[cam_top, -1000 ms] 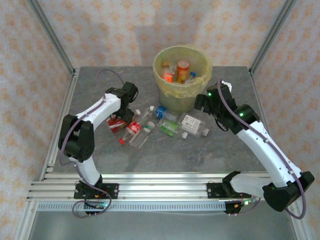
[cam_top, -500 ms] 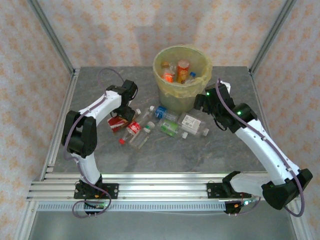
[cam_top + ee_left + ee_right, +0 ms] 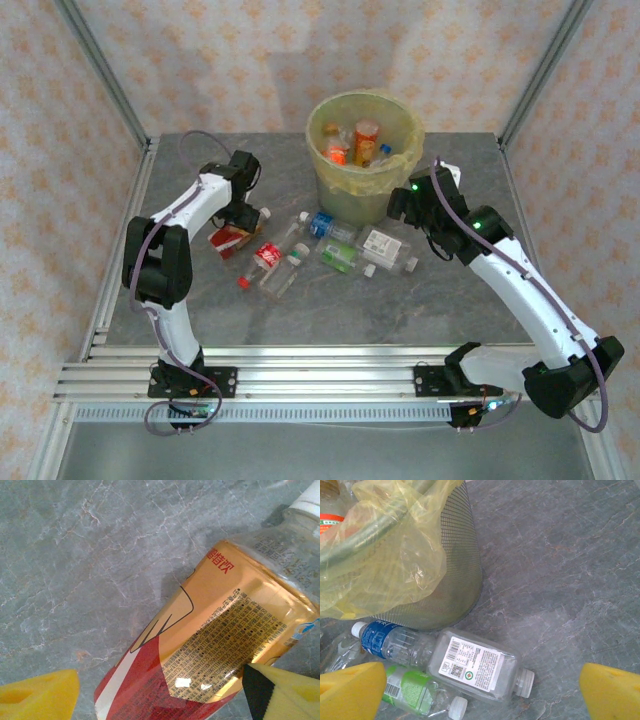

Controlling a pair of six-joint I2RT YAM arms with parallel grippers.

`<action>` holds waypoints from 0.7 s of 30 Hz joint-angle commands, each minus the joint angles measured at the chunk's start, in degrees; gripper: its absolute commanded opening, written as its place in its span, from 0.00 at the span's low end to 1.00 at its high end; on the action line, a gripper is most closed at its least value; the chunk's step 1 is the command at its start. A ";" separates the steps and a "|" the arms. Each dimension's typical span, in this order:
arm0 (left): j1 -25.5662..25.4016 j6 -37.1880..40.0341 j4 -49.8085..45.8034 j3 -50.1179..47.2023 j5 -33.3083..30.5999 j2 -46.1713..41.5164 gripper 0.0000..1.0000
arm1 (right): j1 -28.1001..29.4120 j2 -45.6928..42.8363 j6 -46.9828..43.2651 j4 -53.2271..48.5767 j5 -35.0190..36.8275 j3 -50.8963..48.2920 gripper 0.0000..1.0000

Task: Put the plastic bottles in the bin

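From above, the bin [image 3: 352,205] stands at the middle of the worktop's [image 3: 420,310] far edge, with several plastic bottles [image 3: 366,137] inside it. More bottles lie loose just in front of it, toward the worktop's centre. My left hand [image 3: 239,216] hangs over the leftmost of these, the red-and-orange bottle [image 3: 229,239]. My right hand [image 3: 403,207] sits beside the bin's right wall, near the white-labelled bottle [image 3: 386,249].

On my left wrist camera, that hand is spread wide and grips nothing. The red-and-orange bottle lies slantwise between my yellow pads [image 3: 35,700]. One pad is clear of it; the other overlaps its edge, and I cannot tell whether it touches.

On my right wrist camera, that hand is spread fully and is empty. Below it lie the white-labelled bottle, a blue-labelled bottle [image 3: 384,639] at the bin's foot and a green-labelled bottle [image 3: 414,692].
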 commanded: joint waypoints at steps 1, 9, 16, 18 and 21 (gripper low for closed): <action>0.51 -1.36 -0.85 2.08 0.93 -0.09 0.86 | -0.01 0.38 1.02 0.17 1.43 -0.09 0.99; 0.24 -0.82 -0.29 2.03 7.55 -5.49 0.89 | -0.01 2.00 0.99 1.42 0.91 -0.72 0.99; 0.07 0.10 -2.33 2.35 5.70 -2.61 1.00 | -0.01 2.65 0.92 1.66 0.69 -0.71 0.99; 0.09 0.34 -2.45 2.46 5.51 -1.18 1.00 | -0.01 2.64 0.81 1.43 0.83 -0.71 0.99; 0.17 0.61 -2.35 3.09 4.51 0.93 1.00 | -0.01 2.32 0.86 1.05 1.11 -0.63 0.99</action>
